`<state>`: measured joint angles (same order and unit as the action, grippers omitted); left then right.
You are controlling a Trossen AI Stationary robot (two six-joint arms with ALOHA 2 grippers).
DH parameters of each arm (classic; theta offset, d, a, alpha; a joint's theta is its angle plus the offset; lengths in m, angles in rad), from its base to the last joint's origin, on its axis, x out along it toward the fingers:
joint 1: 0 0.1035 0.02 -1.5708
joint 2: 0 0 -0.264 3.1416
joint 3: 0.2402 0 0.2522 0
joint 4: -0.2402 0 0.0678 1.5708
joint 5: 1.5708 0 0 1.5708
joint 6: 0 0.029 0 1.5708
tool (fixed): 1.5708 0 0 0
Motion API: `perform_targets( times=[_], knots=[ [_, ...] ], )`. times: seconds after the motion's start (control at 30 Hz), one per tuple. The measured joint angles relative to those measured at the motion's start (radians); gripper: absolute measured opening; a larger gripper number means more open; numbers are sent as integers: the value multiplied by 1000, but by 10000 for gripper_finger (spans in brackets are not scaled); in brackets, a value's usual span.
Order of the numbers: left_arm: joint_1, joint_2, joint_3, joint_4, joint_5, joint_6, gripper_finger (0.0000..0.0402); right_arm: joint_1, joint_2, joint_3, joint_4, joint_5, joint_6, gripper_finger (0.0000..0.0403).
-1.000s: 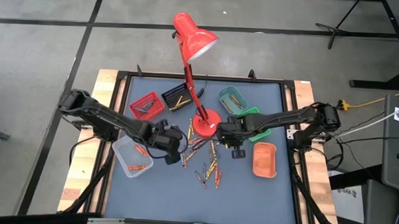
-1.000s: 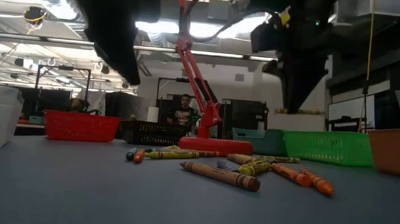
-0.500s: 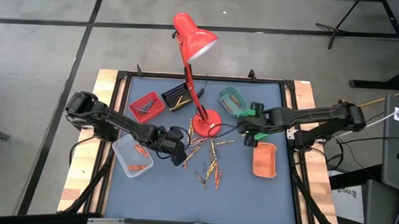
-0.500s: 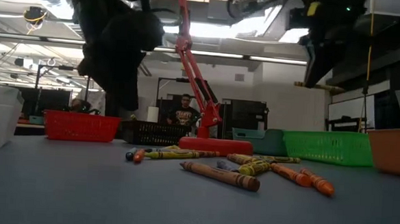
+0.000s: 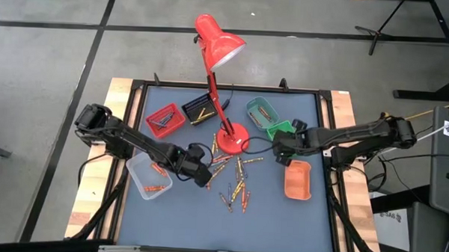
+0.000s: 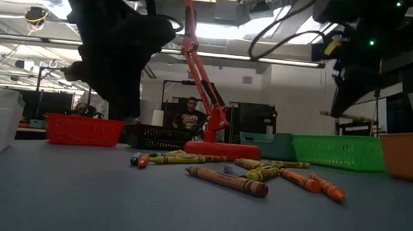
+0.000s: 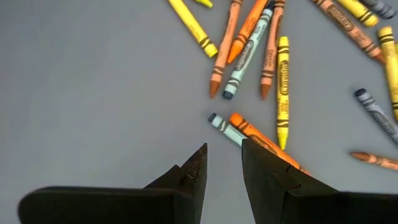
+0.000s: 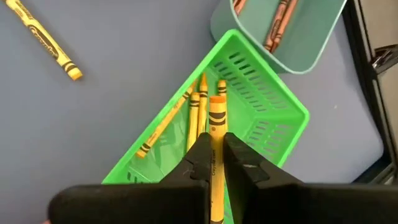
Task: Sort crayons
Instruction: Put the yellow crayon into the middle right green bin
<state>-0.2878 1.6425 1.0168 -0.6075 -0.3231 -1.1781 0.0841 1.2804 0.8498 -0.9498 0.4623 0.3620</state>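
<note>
Loose crayons (image 5: 234, 179) lie scattered on the grey-blue mat in front of the red lamp's base (image 5: 231, 139). My left gripper (image 7: 222, 158) hangs open just above the mat at the pile's left side (image 5: 200, 174). A blue-grey crayon (image 7: 225, 128) and an orange crayon (image 7: 258, 138) lie just ahead of its fingertips, untouched. My right gripper (image 8: 215, 149) is shut on a yellow crayon (image 8: 216, 118) above the green tray (image 8: 273, 130), which holds a few yellow crayons (image 8: 196, 112). My right gripper pinches the yellow crayon's wrapped shaft (image 8: 216, 138) between its two fingers. The crayon lies along the fingers, and its free end (image 8: 216, 101) sticks out past the tips. The fingers slant down from above. The crayon is lifted clear, over the green tray.
A teal tray (image 5: 261, 110) sits behind the green one (image 5: 280, 132), and an orange tray (image 5: 297, 179) lies nearer. On the left are a red tray (image 5: 165, 118), a black tray (image 5: 197, 110) and a clear tray (image 5: 149, 176). The lamp's arm (image 5: 214, 88) rises mid-table.
My right gripper has drawn back from beside the lamp's base toward the table's right edge, to above the green tray, rolling its wrist. My left gripper has sunk a little toward the crayons and rolled about its own axis.
</note>
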Motion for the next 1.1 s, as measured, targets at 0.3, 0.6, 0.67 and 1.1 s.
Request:
perform_targets(
  times=[0.3, 0.6, 0.67, 1.1],
  knots=[
    [-19, 10, 0, 3, -7, -96, 84, 0, 0, -27, 79, 1, -3, 19],
    [-32, 13, 0, 17, -8, -158, 84, 0, 0, -27, 101, 1, -4, 45],
    [-33, 21, 0, 33, -10, -177, 84, 0, 0, -27, 105, 1, -4, 69],
    [-17, 169, 0, 129, -7, -185, 84, 0, 0, -27, 123, 2, -4, 147]
  ],
)
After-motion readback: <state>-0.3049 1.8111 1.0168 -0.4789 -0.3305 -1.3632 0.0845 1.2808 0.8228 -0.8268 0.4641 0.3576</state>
